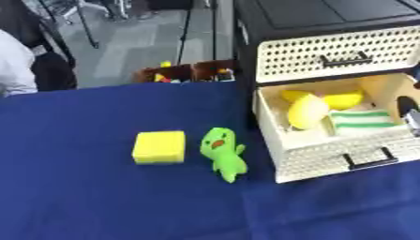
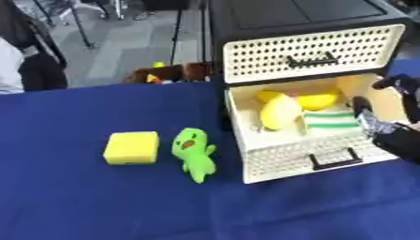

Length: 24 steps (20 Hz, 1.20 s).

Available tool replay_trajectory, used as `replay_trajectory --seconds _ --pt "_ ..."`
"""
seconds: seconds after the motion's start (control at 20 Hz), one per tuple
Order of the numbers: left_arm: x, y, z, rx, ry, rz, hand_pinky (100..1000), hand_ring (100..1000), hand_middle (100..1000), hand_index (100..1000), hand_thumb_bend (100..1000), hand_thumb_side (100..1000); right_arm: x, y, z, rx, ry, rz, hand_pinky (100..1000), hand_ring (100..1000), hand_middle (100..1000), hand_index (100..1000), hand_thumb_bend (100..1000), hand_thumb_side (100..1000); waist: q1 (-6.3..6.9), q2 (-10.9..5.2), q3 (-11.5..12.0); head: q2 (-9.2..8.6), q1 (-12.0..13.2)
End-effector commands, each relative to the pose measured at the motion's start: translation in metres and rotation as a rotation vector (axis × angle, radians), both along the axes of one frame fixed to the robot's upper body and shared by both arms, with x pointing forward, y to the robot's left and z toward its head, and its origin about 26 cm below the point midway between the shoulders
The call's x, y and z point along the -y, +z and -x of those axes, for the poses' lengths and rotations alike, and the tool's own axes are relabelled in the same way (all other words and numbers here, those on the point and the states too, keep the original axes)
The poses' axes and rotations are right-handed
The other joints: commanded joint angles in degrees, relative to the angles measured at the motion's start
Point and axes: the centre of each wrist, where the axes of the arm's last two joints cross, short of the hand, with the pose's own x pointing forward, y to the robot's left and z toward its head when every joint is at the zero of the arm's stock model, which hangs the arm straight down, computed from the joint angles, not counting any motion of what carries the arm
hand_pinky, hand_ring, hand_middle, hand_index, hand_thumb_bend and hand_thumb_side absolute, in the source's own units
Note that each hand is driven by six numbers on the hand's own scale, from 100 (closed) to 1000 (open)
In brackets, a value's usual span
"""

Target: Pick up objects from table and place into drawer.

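Observation:
A yellow sponge block (image 1: 159,146) lies on the blue table (image 1: 82,201). Just right of it lies a green plush toy (image 1: 223,153) with an orange beak, close to the drawer's left corner. The cream lower drawer (image 1: 328,161) is pulled out. Inside it are a pale yellow rounded object (image 1: 308,111), a brighter yellow one (image 1: 344,99) behind it, and a green-and-white striped cloth (image 1: 361,119). My right hand (image 2: 398,136) hangs over the drawer's right end, fingers spread, with nothing held. My left hand shows in neither view.
The black cabinet (image 1: 328,14) stands at the back right, its upper perforated drawer (image 1: 336,58) closed. A brown box (image 1: 184,72) with small coloured items sits behind the table's far edge. Blue cloth stretches across the left and front.

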Motion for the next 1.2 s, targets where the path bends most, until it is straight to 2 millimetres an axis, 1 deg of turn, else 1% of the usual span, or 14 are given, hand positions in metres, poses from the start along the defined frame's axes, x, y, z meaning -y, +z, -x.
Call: replay_trajectory --seconds 0.05,0.35,0.4,0.45,0.5,0.6,0.65,0.75,0.85,0.9,1.05,1.2 --pt "-0.002 0.005 0.002 0.015 0.006 -0.008 528 742 732 865 112 944 -0.002 0.014 0.001 0.114 0.026 -0.019 100 136 195 725 241 887 -0.22 -1.37 0.05 0.11 -0.09" --pt "-0.001 0.006 0.002 0.018 0.003 -0.007 529 743 734 865 110 944 -0.006 0.022 0.0 0.386 0.113 -0.121 100 209 254 748 200 873 -0.18 -1.26 0.02 0.34 0.19" --pt "-0.001 0.006 0.002 0.02 0.002 -0.008 529 743 735 865 111 942 -0.006 0.022 -0.001 0.425 0.133 -0.136 100 249 286 764 174 877 -0.16 -1.28 0.09 0.38 0.43" --pt "-0.001 0.006 0.001 0.021 0.001 -0.008 529 743 735 866 111 942 -0.007 0.022 -0.001 0.458 0.152 -0.15 100 254 290 764 171 877 -0.15 -1.28 0.15 0.39 0.65" --pt "-0.001 0.007 0.001 0.023 -0.001 -0.008 530 743 737 866 112 941 -0.008 0.023 -0.001 0.492 0.177 -0.162 120 288 317 770 131 885 -0.12 -1.31 0.23 0.44 0.94" --pt "-0.001 0.008 0.001 0.025 -0.003 -0.011 530 744 740 867 114 939 -0.01 0.023 -0.002 0.556 0.229 -0.185 167 334 352 777 105 902 -0.02 -1.36 0.36 0.55 1.42" --pt "-0.001 0.008 0.001 0.027 -0.004 -0.013 530 744 740 868 114 939 -0.011 0.023 -0.002 0.583 0.254 -0.195 176 343 357 777 101 905 0.02 -1.39 0.43 0.58 1.55" --pt "-0.002 0.01 0.001 0.03 -0.004 -0.02 531 746 746 870 117 934 -0.013 0.024 -0.003 0.631 0.31 -0.213 250 436 423 788 100 932 0.11 -1.48 0.59 0.67 1.6" --pt "-0.004 0.013 0.001 0.033 0.001 -0.041 532 749 750 873 119 931 -0.016 0.025 -0.004 0.665 0.372 -0.219 279 462 446 789 100 945 0.23 -1.63 0.75 0.92 1.5" --pt "-0.005 0.016 0.0 0.036 0.004 -0.055 535 752 757 877 123 920 -0.017 0.026 -0.005 0.675 0.398 -0.22 306 479 460 788 100 957 0.3 -1.74 0.84 1.17 1.42" --pt "-0.01 0.026 0.0 0.047 0.024 -0.12 538 766 771 889 142 898 -0.02 0.029 -0.006 0.701 0.472 -0.226 337 502 476 785 100 964 0.58 -2.22 1.12 2.49 1.53" --pt "-0.015 0.037 -0.001 0.037 0.064 -0.196 546 787 789 905 189 871 -0.023 0.032 -0.007 0.721 0.54 -0.234 379 534 505 789 100 989 0.91 -2.76 1.22 4.25 2.06"
